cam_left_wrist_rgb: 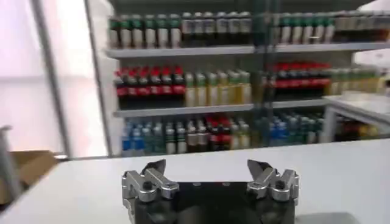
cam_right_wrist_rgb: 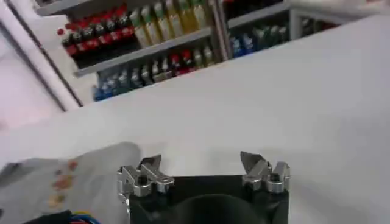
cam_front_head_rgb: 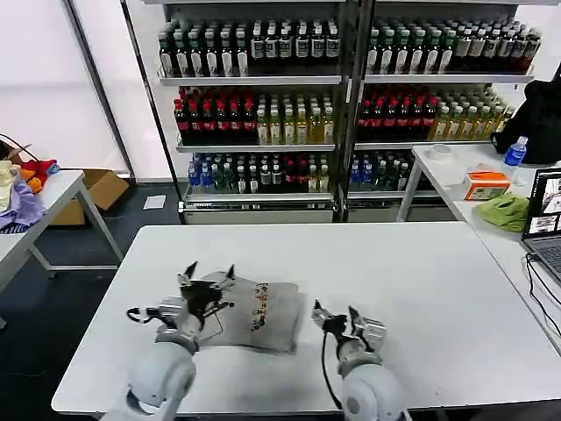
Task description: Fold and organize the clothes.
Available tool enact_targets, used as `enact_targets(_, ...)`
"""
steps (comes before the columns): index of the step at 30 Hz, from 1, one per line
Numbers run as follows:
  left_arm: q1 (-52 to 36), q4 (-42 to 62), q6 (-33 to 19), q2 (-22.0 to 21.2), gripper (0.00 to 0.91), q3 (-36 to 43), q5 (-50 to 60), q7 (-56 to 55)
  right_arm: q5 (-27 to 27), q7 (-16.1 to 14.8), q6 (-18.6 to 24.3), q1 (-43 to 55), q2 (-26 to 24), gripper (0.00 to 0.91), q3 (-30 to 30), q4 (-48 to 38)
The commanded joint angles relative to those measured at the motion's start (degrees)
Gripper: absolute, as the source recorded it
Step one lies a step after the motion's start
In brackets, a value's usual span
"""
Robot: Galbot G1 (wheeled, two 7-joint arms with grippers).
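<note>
Grey shirt [cam_front_head_rgb: 263, 316] lies on the near part of the white table [cam_front_head_rgb: 421, 281], already folded into a compact rectangle, multicoloured print facing up. Left gripper [cam_front_head_rgb: 208, 279] hovers above its left edge, claws spread, holding nothing. Right gripper [cam_front_head_rgb: 336, 317] hangs just beside the shirt's right edge over bare tabletop, likewise spread and empty. Judgement: both claws are released because the fold looks done; stacking or setting aside probably remains. Bottle shelves [cam_front_head_rgb: 263, 96] stand well behind.

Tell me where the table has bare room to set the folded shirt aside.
Bare white table runs right of the right gripper and along the far edge beyond the folded grey shirt. It is crowded at the near edge: the left gripper hangs open over the shirt.
</note>
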Motion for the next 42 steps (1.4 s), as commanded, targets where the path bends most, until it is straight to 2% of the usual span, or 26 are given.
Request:
enact_targets(1, 4.3, -1.3, -0.4, 3.0, 0.907, -10.0, 0.8, -1.3, 10.7, 2.9, 1.0, 9.5, 5.9, 0.907, -6.8, -10.3)
enact_targets(4, 5.3, -1.3, -0.6, 3.1, 0.907, -11.4, 0.2, -1.1, 10.1, 2.9, 1.2, 9.6, 6.8, 0.826, -6.6, -11.5)
enact_targets(5, 5.6, -1.4, -0.5, 3.0, 0.907, -11.6, 0.2, -1.0, 9.7, 2.9, 1.2, 9.8, 6.7, 0.756, -6.8, -11.8)
enact_targets(7, 6.4, -1.6, -0.5, 2.7, 0.907, -12.1, 0.2, -0.9, 9.3, 3.0, 1.2, 10.0, 6.5, 0.524, -7.2, -12.3)
enact_targets(9, 6.7, -1.7, -0.5, 2.4, 0.907, -12.4, 0.2, -1.0, 9.3, 3.2, 1.2, 10.1, 6.3, 0.373, -7.3, -12.5)
enact_targets(10, 6.9, -1.9, -0.4, 2.2, 0.907, -12.5, 0.2, -1.0, 9.3, 3.3, 1.1, 10.2, 6.2, 0.333, -7.4, -12.6)
enact_targets(13, 7.3, -1.8, 0.1, 1.7, 0.907, -12.6, -0.4, -1.3, 9.4, 3.6, 1.1, 9.7, 6.3, 0.081, -7.7, -12.8)
enact_targets(14, 7.7, -1.8, 0.2, 1.6, 0.907, -12.7, -0.5, -1.3, 9.4, 3.6, 1.1, 9.5, 6.4, 0.081, -7.9, -12.8)
enact_targets(17, 8.6, -2.0, 0.4, 1.4, 0.907, -12.8, -0.6, -1.3, 9.1, 3.5, 1.4, 8.5, 6.7, 0.000, -8.2, -12.6)
enact_targets(24, 10.1, -3.4, 0.7, 0.9, 0.907, -13.3, -1.9, -1.6, 4.9, 2.0, 2.7, 7.2, 5.6, 0.000, -7.1, -9.4)
enact_targets(27, 10.2, -3.4, 0.6, 0.5, 0.907, -13.3, -1.8, -1.7, 3.5, 1.4, 1.9, 6.9, 4.1, 0.000, -6.1, -7.7)
enact_targets(31, 9.9, -3.9, 0.7, 0.1, 0.907, -12.7, -1.7, -1.7, 2.9, -0.1, -0.2, 8.7, -2.1, 0.000, -3.1, -6.4)
enact_targets(36, 10.5, -4.2, 0.4, -0.6, 0.907, -12.5, -1.7, -1.7, 3.5, -6.4, -1.3, 9.6, -13.8, 0.000, -0.5, -4.7)
enact_targets(39, 10.8, -4.6, 0.4, -0.8, 0.907, -12.3, -1.7, -1.7, 3.9, -7.4, -1.2, 10.7, -18.7, 0.000, 1.9, -6.4)
enact_targets(42, 10.8, -4.8, 0.4, -1.2, 0.907, -11.8, -1.7, -1.7, 3.5, -8.0, -1.2, 12.1, -20.6, 0.000, 3.5, -8.8)
